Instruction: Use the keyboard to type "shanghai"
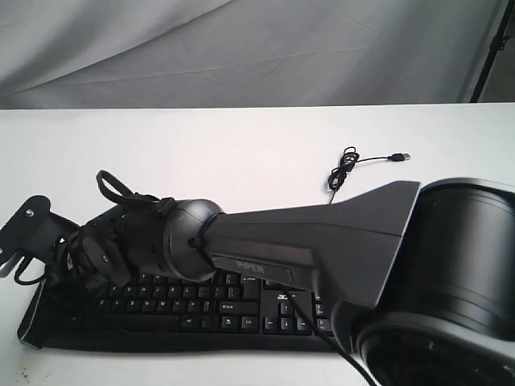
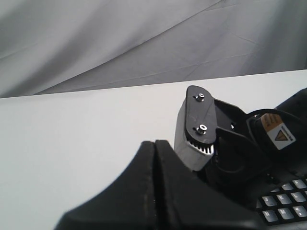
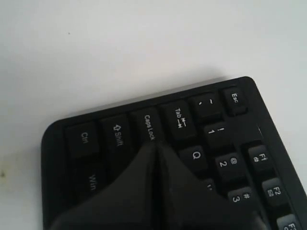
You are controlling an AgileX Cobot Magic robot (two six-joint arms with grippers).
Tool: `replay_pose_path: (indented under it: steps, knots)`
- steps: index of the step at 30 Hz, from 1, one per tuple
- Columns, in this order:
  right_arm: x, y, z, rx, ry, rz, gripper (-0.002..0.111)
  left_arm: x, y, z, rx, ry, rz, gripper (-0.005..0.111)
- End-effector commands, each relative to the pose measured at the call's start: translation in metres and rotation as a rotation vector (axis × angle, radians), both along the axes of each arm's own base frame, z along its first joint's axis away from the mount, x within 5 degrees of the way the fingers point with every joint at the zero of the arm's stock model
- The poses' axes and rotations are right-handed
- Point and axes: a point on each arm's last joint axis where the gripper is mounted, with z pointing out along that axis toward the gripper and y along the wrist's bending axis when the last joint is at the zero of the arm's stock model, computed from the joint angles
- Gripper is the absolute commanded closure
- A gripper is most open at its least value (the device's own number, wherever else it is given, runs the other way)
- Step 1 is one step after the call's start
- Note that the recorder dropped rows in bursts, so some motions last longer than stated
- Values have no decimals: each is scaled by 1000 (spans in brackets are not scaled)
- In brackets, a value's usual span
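The black keyboard (image 1: 217, 310) lies along the table's front edge, and its acer logo shows beside my right arm (image 1: 306, 233). That arm reaches across to the keyboard's left end, where its wrist hides the fingertips in the exterior view. In the right wrist view my right gripper (image 3: 156, 144) is shut and empty, tips low over the keyboard (image 3: 211, 124) just next to Caps Lock; whether they touch a key I cannot tell. My left gripper (image 2: 154, 142) is shut and empty, off the keyboard's left end (image 1: 28, 223). A corner of the keyboard (image 2: 285, 203) shows there.
The keyboard's thin black USB cable (image 1: 346, 170) lies coiled on the white table (image 1: 201, 153) behind the keyboard, plug end to the right. A grey cloth backdrop (image 1: 241, 48) hangs behind the table. My right arm's wrist housing (image 2: 196, 127) sits close beside the left gripper.
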Motion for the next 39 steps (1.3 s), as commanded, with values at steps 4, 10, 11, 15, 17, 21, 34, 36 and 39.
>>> replay_pose_path:
  steps: [4,10,11,15,17,21,34,36,39]
  knots:
    - [2,1,3,6,-32,13,108,0,0,-1,-3,-4,-3,107]
    - [6,-1,3,8,-36,4,108,0,0,-1,-3,-4,-3,107]
    - [6,-1,3,8,-36,4,108,0,0,-1,-3,-4,-3,107]
    - [7,-1,3,11,-38,3,108,0,0,-1,-3,-4,-3,107]
    - [7,-1,3,11,-38,3,108,0,0,-1,-3,-4,-3,107]
    - [7,-1,-5,-2,-31,3,108,0,0,-1,-3,-4,-3,107]
    - [8,-8,28,-19,-74,30,108,0,0,-1,-3,-4,-3,107]
    - [7,-13,36,-34,-64,28,108,0,0,-1,-3,-4,-3,107]
    - [3,-28,44,-48,-52,10,108,0,0,-1,-3,-4,-3,107]
